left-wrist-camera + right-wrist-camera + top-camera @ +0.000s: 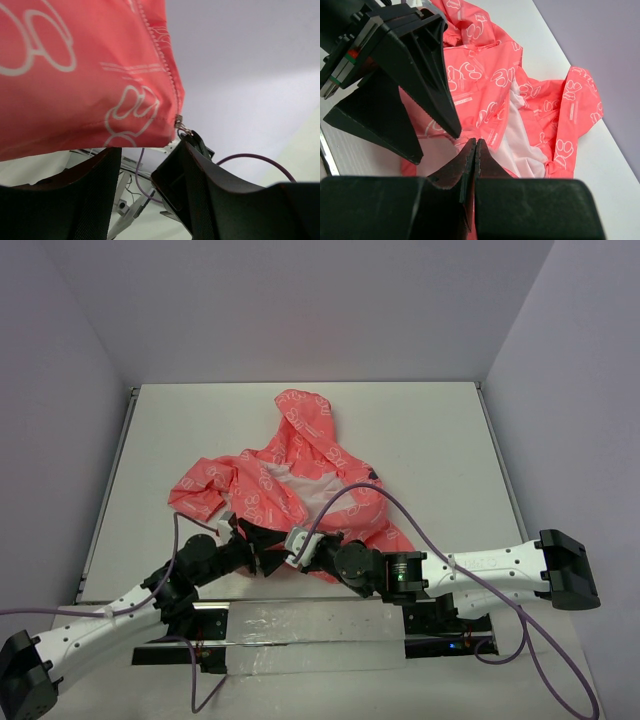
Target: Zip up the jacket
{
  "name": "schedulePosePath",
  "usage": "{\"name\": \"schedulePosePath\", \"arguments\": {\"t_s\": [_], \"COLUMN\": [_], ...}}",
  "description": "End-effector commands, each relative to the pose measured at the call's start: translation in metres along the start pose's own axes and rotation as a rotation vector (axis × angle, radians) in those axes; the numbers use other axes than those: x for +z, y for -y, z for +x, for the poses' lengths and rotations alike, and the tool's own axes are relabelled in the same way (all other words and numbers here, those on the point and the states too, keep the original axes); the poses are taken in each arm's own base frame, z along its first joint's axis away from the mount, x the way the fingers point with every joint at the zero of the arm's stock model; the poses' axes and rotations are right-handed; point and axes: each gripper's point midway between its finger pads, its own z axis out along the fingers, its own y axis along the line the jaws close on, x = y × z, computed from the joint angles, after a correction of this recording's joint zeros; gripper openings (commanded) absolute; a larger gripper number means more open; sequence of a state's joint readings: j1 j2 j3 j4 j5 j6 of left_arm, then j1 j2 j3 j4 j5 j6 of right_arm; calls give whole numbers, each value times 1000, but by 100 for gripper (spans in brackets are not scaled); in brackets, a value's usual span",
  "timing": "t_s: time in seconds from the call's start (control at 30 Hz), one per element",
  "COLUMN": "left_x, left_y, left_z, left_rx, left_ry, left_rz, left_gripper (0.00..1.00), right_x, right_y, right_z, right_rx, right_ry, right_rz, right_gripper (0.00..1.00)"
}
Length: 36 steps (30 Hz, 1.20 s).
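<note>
The coral-pink jacket lies crumpled mid-table with its hood toward the far wall and its pale lining showing. Both grippers meet at its near hem. My right gripper is shut, with a thin edge of pink fabric between its pads. In the top view the right gripper sits just right of my left gripper. The left gripper is open with nothing between its fingers. A lifted jacket corner hangs just above it, with the zipper teeth and a small metal zipper end near its right finger.
The white table is enclosed by grey walls on three sides. A clear plastic strip lies along the near edge between the arm bases. A purple cable loops over the jacket's right side.
</note>
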<state>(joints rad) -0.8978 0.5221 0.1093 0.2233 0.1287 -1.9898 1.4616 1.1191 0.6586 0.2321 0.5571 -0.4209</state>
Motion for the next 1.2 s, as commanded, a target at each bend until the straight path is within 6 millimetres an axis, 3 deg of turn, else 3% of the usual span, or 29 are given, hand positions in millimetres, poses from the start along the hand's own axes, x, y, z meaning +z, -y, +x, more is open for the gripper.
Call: {"name": "schedulePosePath", "arguments": {"t_s": [0.0,0.2,0.47,0.6,0.9,1.17], "left_x": [-6,-3,4,6,7,10], "left_y": [38,41,39,40,43,49], "left_z": [18,15,14,15,12,13], "left_rx": [-30,-29,-21,-19,-5,28], "left_ry": [-84,-60,-58,-61,-43,-38], "left_rz": [162,166,150,154,170,186], "left_gripper": [59,59,41,37,36,19], "right_x": [-2,-1,0,-1,-2,-1], "right_y": [14,13,11,11,10,8], "right_z": [-34,-34,-36,-36,-34,-34], "right_rx": [50,48,47,48,45,45], "right_ry": [76,77,80,78,71,65], "right_rz": [41,36,29,26,22,15], "right_gripper": [0,0,0,0,0,0]}}
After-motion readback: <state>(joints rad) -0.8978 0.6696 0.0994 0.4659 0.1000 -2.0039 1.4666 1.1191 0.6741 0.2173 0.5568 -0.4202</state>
